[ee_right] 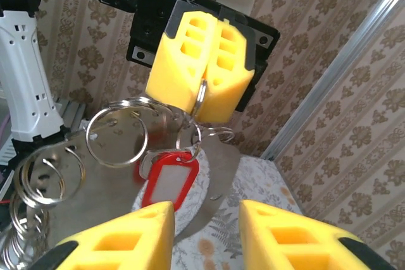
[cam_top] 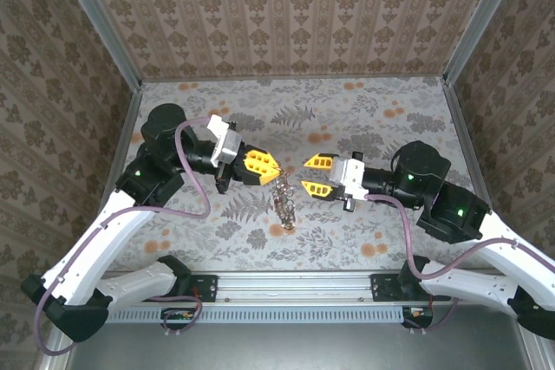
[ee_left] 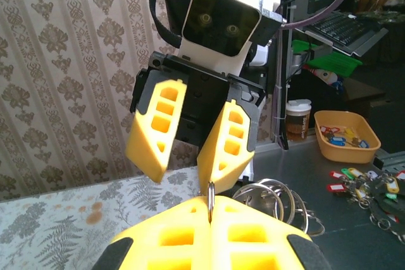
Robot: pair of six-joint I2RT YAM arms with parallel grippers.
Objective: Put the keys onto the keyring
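The left gripper [cam_top: 273, 169] is pressed together on a thin metal loop. It belongs to the keyring [cam_top: 284, 201], a linked bunch of silvery rings that dangles straight below the fingertips and reaches toward the patterned table [cam_top: 373, 127]. The right gripper [cam_top: 305, 174] faces it, just beside the bunch, with its yellow fingers [ee_right: 130, 238] spread apart and nothing between them.

The job looks partly done. In the right wrist view one red key [ee_right: 168, 180] hangs among the rings, below the left gripper and just above the right fingers. It has a flat red plastic head with a pale window. It seems to sit on one of the rings, but the crossing wires hide the exact join, so I cannot tell whether it is properly threaded or only caught. A second key cannot be made out anywhere near either gripper; if it is not on the bunch, it remains to be added.

From above, the bunch is too small to separate ring from ring. In the right wrist view several rings run off the lower left edge. The key's shaft cannot be seen.
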